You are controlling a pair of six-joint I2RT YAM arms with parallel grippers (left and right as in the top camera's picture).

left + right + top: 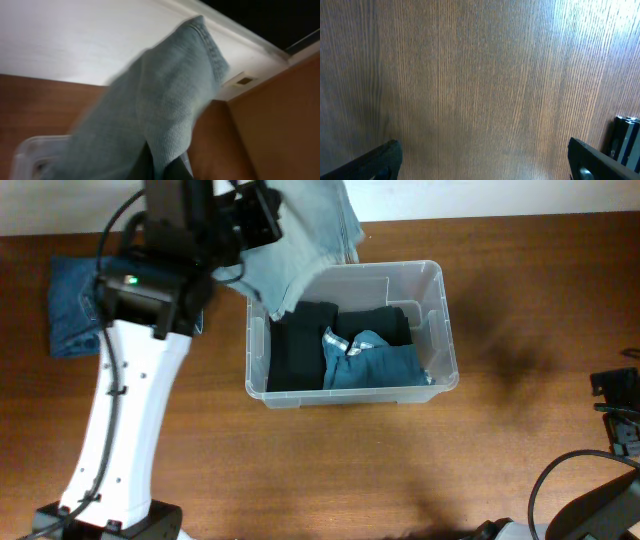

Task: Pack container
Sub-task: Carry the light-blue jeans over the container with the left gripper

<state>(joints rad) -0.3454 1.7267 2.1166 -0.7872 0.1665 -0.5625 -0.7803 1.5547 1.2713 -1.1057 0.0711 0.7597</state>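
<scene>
The container [352, 394] is sitting near the middle of the wood-grained bench [300, 470], a clear plastic bin with rounded corners, a rolled rim and stepped mouldings showing through at its back right corner. Inside, a folded black garment [300, 348] is lying flat along the left side. Beside it, to the right, a folded mid-blue denim piece [385, 365] is resting with a small pale patterned scrap [335, 340], possibly a checked lining, peeking out at its upper left edge.

The left end effector [266, 222] is hovering over the container's back left corner, pressed together and pinching the pale denim garment [310, 230]. This soft, faded light-blue cloth is hanging in loose folds, its lower end draping across the rim into the bin. In the left wrist view the same cloth is filling about a third of the frame, its woven texture and a stitched seam showing, with a rounded corner of the container visible below it at the left.

A darker blue folded denim piece [72, 305] is lying on the bench well to the left of the container, partly under the left arm.

The right end effector [485, 165] is hanging over bare bench at the far right, its black fingers [377, 160] spread wide and gripping nothing
</scene>
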